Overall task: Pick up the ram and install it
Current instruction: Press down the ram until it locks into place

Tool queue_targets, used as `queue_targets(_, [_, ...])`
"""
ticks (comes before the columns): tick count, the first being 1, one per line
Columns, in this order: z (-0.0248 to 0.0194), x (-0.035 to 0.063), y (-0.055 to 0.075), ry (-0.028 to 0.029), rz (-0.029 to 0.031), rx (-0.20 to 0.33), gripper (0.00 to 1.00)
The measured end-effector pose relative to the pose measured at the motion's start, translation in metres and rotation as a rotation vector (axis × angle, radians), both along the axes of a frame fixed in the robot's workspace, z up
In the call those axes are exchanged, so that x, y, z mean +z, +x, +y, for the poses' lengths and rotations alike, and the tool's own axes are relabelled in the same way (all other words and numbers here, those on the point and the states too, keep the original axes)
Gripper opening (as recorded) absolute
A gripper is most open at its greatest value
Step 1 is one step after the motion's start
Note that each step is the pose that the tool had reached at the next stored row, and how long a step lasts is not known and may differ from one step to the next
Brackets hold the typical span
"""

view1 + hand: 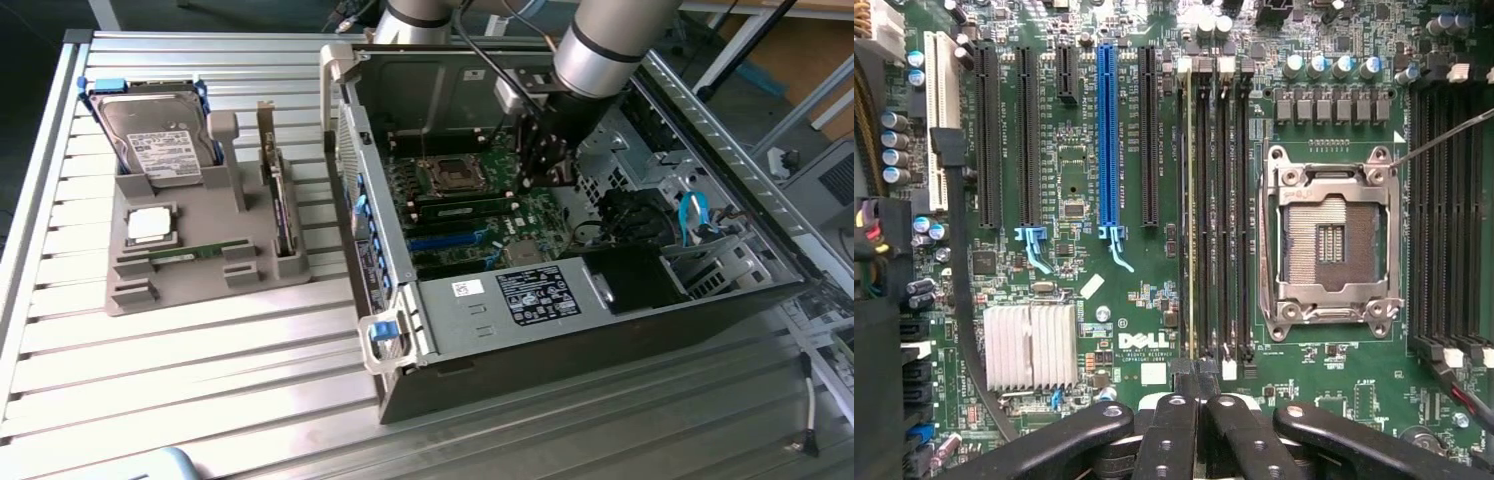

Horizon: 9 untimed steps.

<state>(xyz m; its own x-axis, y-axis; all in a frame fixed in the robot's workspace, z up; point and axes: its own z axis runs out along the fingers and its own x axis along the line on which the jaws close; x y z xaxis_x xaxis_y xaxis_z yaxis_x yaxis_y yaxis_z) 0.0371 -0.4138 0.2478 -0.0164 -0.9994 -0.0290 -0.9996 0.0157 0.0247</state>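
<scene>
One thin green circuit-board ram stick (pixel 1189 210) is what you should watch. It stands on edge in the outermost of the long black plastic memory slots (pixel 1219 200), so you see only its pale upper rim. Its long axis runs straight away from the black metal gripper (pixel 1197 378), parallel to the slots. The gripper's fingers are pressed together at the stick's near end; you cannot tell whether they touch it. You have only the one arm, and it is right over that end.

Beside the slots sits the square silver processor socket (pixel 1332 240), open and shiny, on the matt green motherboard (pixel 1084 300). Well apart, outside the grey steel computer case (pixel 534 330), a second green stick (pixel 184 254) stands on edge in the grey plastic parts tray (pixel 200 290).
</scene>
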Motion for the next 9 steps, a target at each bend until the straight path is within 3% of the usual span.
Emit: queue_targets(9, [0.0, -0.0045, 0.0, -0.0002, 0.0, 0.0, 0.11])
